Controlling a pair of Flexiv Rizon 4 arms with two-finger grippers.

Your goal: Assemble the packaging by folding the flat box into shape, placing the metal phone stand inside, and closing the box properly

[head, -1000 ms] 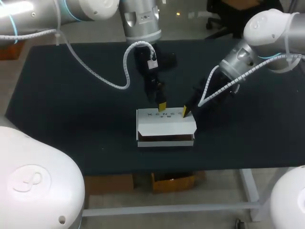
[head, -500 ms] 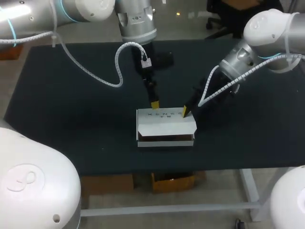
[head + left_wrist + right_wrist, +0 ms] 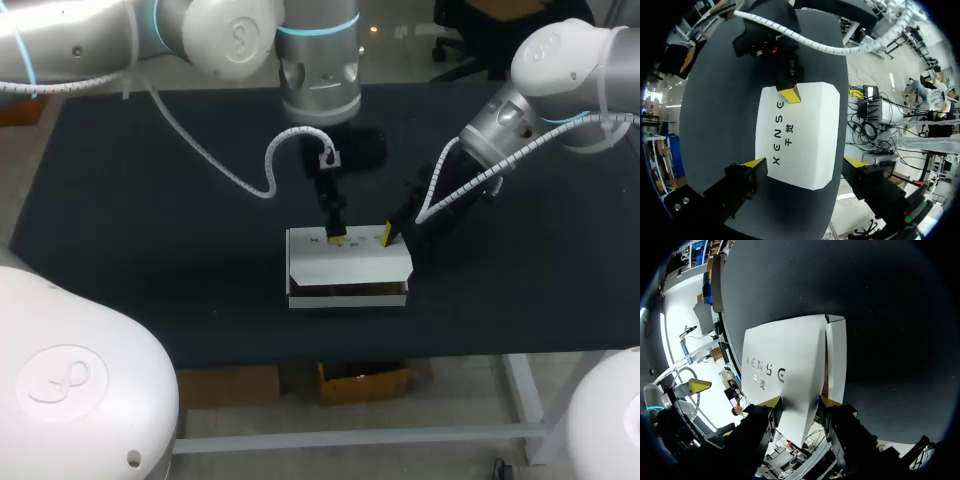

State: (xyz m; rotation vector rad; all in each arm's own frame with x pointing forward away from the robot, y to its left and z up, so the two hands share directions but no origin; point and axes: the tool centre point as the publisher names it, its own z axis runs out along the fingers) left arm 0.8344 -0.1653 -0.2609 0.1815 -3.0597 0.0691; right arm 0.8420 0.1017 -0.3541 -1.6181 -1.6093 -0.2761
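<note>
Where the box [image 3: 345,258] lies central on the table [image 3: 150,200] in the head view, only the right gripper [image 3: 388,234] meets its far edge, the left gripper hovering above it. In the left wrist view the left gripper hangs released, spread wide over the box. In the right wrist view I cannot tell whether the right gripper clamps it.

Light is even and comes from overhead. The dark bench [image 3: 130,260] is matte and soaks it up, with no glare. The top of the white box [image 3: 350,262] is bright, near washed out in both wrist views, while its front face sits in shade. There is a hot highlight on the left arm [image 3: 60,30] shell. Shadows are soft and faint beside the box.
</note>
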